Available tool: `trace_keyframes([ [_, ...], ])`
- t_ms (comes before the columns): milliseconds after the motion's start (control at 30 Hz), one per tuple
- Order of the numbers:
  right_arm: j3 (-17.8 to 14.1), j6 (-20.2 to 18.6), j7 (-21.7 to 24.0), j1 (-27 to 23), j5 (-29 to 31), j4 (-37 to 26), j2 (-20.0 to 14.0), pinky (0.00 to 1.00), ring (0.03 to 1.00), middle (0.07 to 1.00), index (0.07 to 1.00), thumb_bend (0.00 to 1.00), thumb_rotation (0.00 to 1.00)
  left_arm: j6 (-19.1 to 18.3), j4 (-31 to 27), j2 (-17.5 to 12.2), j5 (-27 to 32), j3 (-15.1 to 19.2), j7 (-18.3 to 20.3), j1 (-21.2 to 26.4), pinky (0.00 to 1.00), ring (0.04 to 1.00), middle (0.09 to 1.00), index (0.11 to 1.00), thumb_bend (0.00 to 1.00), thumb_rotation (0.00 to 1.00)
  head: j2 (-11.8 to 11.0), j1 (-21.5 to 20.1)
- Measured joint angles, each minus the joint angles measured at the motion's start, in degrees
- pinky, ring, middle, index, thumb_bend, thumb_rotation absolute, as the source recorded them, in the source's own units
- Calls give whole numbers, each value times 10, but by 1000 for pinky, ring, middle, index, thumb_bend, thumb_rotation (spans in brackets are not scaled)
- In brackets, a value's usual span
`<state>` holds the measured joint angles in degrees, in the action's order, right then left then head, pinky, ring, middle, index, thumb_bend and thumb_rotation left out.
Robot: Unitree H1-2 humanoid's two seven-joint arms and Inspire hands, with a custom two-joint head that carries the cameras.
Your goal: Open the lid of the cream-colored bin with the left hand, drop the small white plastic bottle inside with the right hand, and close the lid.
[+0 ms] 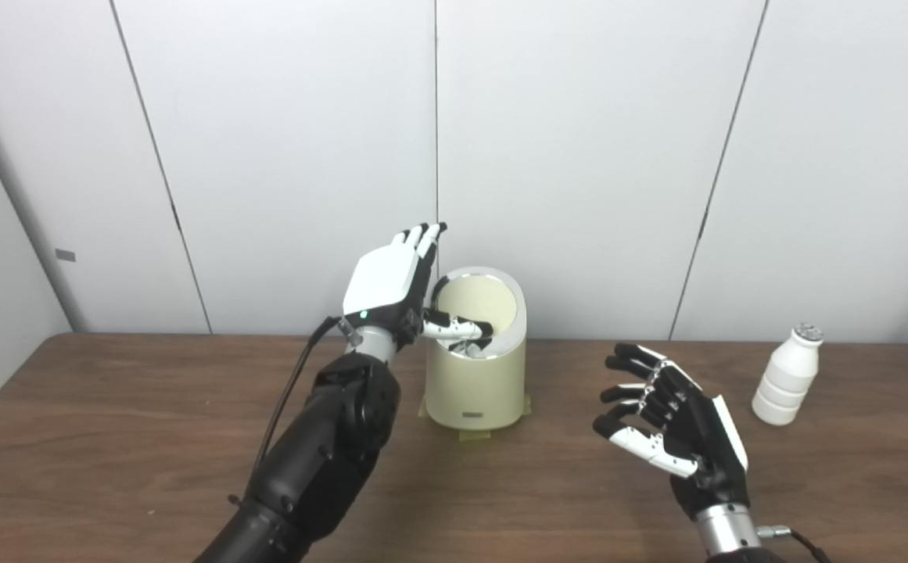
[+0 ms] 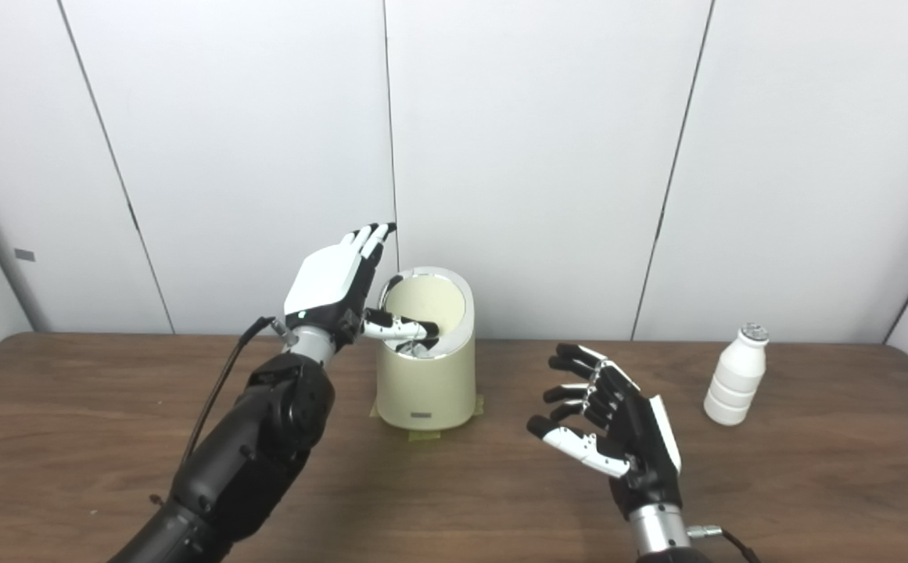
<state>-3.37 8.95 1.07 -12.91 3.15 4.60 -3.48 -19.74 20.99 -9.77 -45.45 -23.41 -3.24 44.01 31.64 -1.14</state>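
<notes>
Reaching in from the left, the left hand (image 1: 387, 285) is raised at the left rim of the cream-colored bin (image 1: 475, 383), fingers (image 1: 422, 238) straight and pointing up, thumb (image 1: 457, 326) hooked across the mouth; whether it presses anything I cannot tell. That bin stands upright, long axis vertical, its slanted rim higher at the back and the mouth uncovered. Bare wooden table (image 1: 109, 407) spreads wide on the left and in front. Right of the bin the right hand (image 2: 610, 422) hovers, fingers spread and loosely curled, holding nothing. Farther right, well apart from it, the small white plastic bottle (image 2: 733, 375) stands upright near the table's back edge, cap up.
</notes>
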Motion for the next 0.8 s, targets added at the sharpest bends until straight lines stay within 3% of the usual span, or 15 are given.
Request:
trace_keyframes([
  [233, 0, 0, 0, 0, 1, -1, 0, 433, 560, 718, 720, 780, 221, -22, -12, -13, -74, -43, 3, 9, 857, 1000, 1000, 1000, 818, 0, 1, 0],
  [467, 0, 0, 0, 0, 1, -1, 0, 430, 560, 719, 720, 776, 225, -45, -28, -24, -111, -63, 65, 20, 838, 994, 1000, 1000, 810, 0, 2, 0],
  [633, 0, 0, -1, 0, 0, -2, 0, 417, 552, 719, 718, 766, 223, -49, -35, -24, -118, -60, 80, 21, 838, 994, 1000, 1000, 782, 0, 3, 2],
  [800, 0, 0, -1, 0, -1, -2, 0, 424, 561, 717, 718, 769, 233, -45, -52, -22, -110, -40, 71, 7, 808, 959, 983, 1000, 815, 0, 2, 4],
])
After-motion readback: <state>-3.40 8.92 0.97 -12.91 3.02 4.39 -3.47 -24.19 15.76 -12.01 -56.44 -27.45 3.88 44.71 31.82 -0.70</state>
